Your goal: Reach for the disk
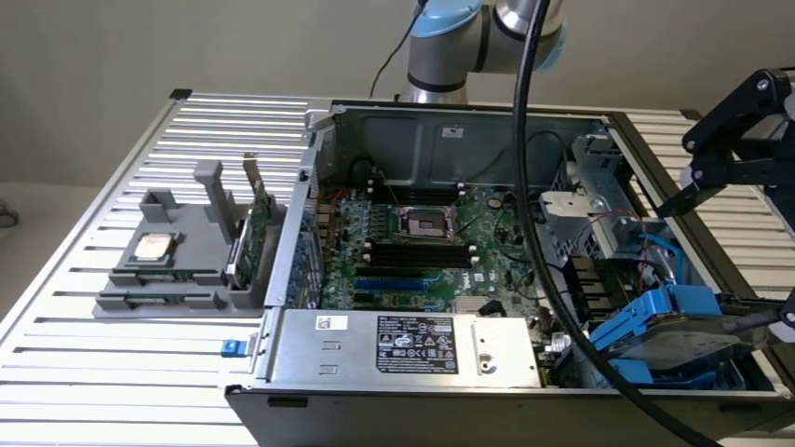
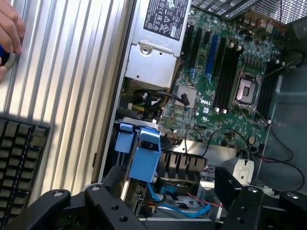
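The disk (image 1: 680, 343) sits tilted in the drive bay at the front corner of the open computer case, on the exterior view's right. It is grey metal framed by blue carrier rails (image 1: 640, 328). My gripper (image 1: 733, 191) hangs above the case's side wall, higher than the disk and apart from it. In the wrist view its two black fingers (image 2: 112, 189) stand wide apart and open, with nothing between them. The blue carrier (image 2: 144, 158) lies just ahead of them, between the fingers' lines. The disk's label is hidden.
The silver power supply box (image 1: 410, 345) fills the case's front. The motherboard (image 1: 423, 242) lies behind it, and a black cable (image 1: 534, 186) hangs across the case. A grey fixture holding a CPU chip (image 1: 155, 247) stands on the slatted table. A hand (image 2: 9, 33) and a keyboard (image 2: 19, 163) are beside the case.
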Available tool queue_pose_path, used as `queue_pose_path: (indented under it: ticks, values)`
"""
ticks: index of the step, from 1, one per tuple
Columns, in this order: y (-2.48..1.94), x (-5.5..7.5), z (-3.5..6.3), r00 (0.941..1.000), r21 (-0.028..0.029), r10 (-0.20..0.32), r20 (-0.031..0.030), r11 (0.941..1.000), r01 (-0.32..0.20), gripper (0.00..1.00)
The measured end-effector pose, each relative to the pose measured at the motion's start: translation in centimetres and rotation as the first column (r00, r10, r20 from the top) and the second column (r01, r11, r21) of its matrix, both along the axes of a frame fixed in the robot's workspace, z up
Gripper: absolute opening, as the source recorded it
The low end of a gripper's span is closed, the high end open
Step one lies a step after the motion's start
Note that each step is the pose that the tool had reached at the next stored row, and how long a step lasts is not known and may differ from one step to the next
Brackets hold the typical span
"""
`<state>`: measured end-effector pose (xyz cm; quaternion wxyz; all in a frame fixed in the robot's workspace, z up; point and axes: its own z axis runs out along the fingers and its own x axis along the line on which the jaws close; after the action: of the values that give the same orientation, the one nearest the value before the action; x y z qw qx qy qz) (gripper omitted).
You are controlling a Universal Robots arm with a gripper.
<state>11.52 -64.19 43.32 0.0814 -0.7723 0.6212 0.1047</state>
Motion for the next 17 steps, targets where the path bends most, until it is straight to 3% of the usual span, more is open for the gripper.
queue_pose_path:
  ticks: [5, 10, 17]
  values:
    - [0.01, 0.0, 1.89, 1.0, -0.0073, 0.0, 0.0, 1.0, 0.0, 0.86]
    - [0.01, 0.0, 4.16, 1.0, -0.009, 0.0, 0.0, 1.0, 0.0, 0.86]
    - [0.04, 0.0, 4.41, 1.0, -0.01, 0.0, 0.0, 0.9999, 0.0, 0.86]
